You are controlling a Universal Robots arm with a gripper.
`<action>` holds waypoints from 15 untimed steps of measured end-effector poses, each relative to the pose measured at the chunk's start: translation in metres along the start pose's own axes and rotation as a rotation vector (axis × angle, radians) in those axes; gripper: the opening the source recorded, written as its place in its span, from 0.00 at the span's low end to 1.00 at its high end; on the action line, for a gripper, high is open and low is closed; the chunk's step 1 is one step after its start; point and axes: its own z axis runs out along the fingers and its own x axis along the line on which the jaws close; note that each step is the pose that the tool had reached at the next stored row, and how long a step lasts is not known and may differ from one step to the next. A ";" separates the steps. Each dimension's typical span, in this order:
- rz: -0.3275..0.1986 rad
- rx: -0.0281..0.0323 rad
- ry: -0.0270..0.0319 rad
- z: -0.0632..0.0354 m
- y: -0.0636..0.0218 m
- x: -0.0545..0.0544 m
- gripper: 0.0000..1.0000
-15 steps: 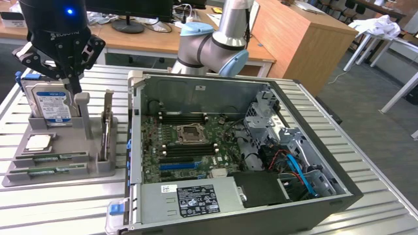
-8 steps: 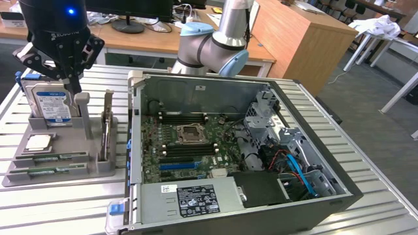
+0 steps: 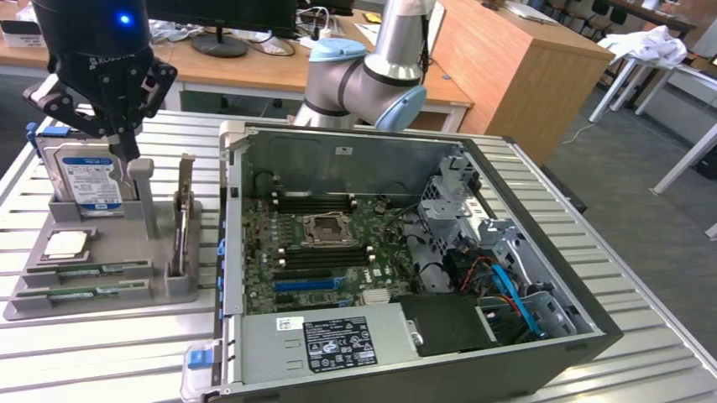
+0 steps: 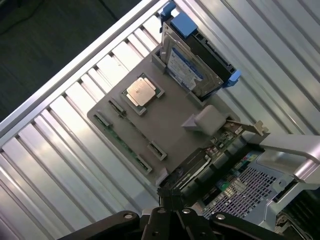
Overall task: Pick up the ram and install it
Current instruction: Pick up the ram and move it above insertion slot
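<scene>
Gripper [image 3: 121, 143], black w/ two fingers, hangs clenched and empty over the far end of a grey moulded plastic tray [image 3: 168, 287] on a slatted silver metal table [image 3: 101, 353], exterior view. Its tips sit just in front of an upright silver hard drive w/ blue label and blue side rails [image 3: 87, 180]. The ram [image 3: 84, 292], a long narrow flat green circuit-board stick, stands on its long edge in a slot along the tray's near edge, well apart from the fingertips. A square silver processor chip [image 3: 67, 243] rests between ram and drive; a tall grey-edged expansion card [image 3: 183, 214] stands upright on the tray's side toward the exterior view's right. Just beside the tray on that side, a black and silver PC case [image 3: 560, 277] lies open, green motherboard [image 3: 325, 252] exposed. A silver and pale-blue robot arm [image 3: 370, 80] rises behind the case.

Wrist view: gripper [image 4: 170, 197] fingers pressed together, nothing between them, high above the tray [image 4: 170, 120]. The ram [image 4: 122, 141] stands seated along the tray's outer edge, next to the table [image 4: 60, 165] slats. Processor chip [image 4: 142, 92] sits mid-tray; hard drive [image 4: 192, 70] stands at the tray's end farthest from the fingers.
</scene>
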 end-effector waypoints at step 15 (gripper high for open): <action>-0.124 -0.0029 0.0056 0.0000 0.0000 0.000 0.10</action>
